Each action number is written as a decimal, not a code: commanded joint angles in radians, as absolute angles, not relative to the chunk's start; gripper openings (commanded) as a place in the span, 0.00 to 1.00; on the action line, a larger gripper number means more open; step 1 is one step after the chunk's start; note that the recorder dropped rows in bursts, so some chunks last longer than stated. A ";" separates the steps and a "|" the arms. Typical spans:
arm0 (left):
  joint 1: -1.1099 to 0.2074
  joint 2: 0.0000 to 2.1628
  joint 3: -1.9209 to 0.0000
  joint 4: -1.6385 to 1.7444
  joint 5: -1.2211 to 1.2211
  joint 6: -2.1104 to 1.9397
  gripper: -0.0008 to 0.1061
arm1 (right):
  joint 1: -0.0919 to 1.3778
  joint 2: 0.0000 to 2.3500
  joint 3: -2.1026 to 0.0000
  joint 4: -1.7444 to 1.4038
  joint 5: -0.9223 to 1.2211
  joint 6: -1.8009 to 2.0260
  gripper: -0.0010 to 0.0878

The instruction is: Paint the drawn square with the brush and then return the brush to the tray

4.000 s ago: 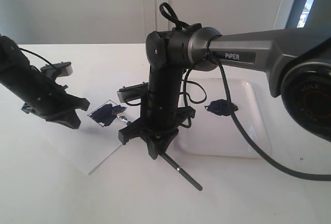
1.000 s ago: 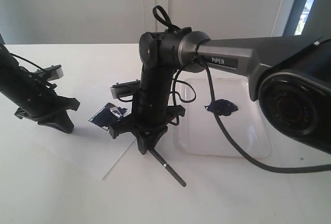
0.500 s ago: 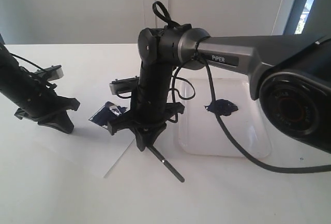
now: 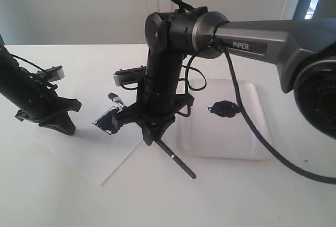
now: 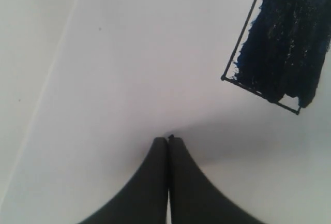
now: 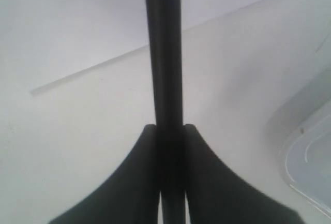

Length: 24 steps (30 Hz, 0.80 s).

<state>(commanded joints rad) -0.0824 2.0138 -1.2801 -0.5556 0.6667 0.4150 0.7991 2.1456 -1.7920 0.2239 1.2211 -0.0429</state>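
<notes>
The right gripper is closed on the brush, around the middle of its black handle; in the right wrist view the two jaws press the handle from both sides. The handle end points down toward the desk. The silver ferrule end stands just beside the drawn square, and I cannot tell if the bristles touch the paper. The square is mostly filled with dark blue paint.

The left gripper has its jaws shut together, holds nothing, and is held well above the desk.

I judge the brush to be light, thin and stiff, with a smooth round handle that may turn or slip in the jaws. The bristles are soft and wet, so the middle of the handle is the right place to hold. The glossy tray lies beside the paper.
</notes>
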 joint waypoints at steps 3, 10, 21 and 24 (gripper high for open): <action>-0.082 2.014 -1.280 -0.559 0.667 0.415 0.01 | 0.799 2.133 -1.792 0.222 1.221 -0.045 0.01; -0.082 2.014 -1.280 -0.559 0.670 0.415 0.01 | 0.799 2.193 -1.789 0.221 1.221 -0.040 0.01; -0.082 2.014 -1.280 -0.559 0.673 0.415 0.01 | 0.799 2.234 -1.736 0.228 1.221 -0.030 0.01; -0.082 2.014 -1.280 -0.559 0.673 0.415 0.01 | 0.799 2.234 -1.683 0.227 1.221 -0.030 0.01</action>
